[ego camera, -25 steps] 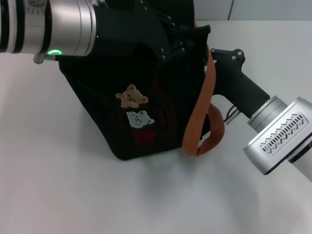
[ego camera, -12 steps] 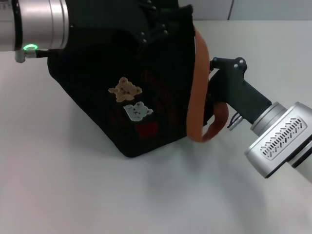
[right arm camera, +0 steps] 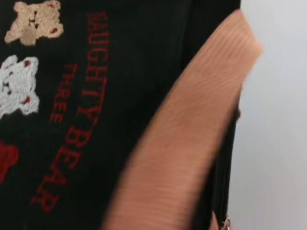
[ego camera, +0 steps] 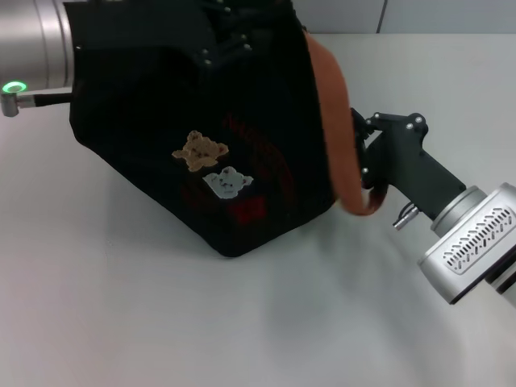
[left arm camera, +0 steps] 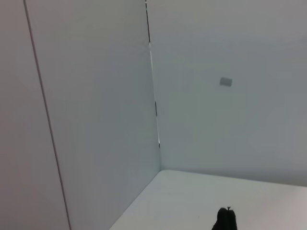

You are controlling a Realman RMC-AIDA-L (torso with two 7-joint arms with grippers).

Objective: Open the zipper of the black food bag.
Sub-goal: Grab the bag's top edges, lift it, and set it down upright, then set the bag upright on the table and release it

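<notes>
Nearest the camera lay bare white tabletop. Above it the black food bag stood tilted, one lower corner touching the surface and the rest leaning up toward the robot's left, its patched side facing the head camera. That side carried a tan bear patch, a white bear patch just below it, and faint red lettering — the right wrist view read it as "NAUGHTY THREE BEAR".

An orange-brown strap handle ran down the bag's right edge and looped at the bottom. The right tool sat just beside that loop, its black body pressed close against the bag's end; its fingers were shut, but I could not tell whether they held anything. Its silver wrist section reached back toward the lower right.

Farther off, the left tool was at the bag's top, black against black fabric — its grip could not be made out either. The left arm entered from the upper left with a green light lit. The zipper could not be picked out along the rim.
</notes>
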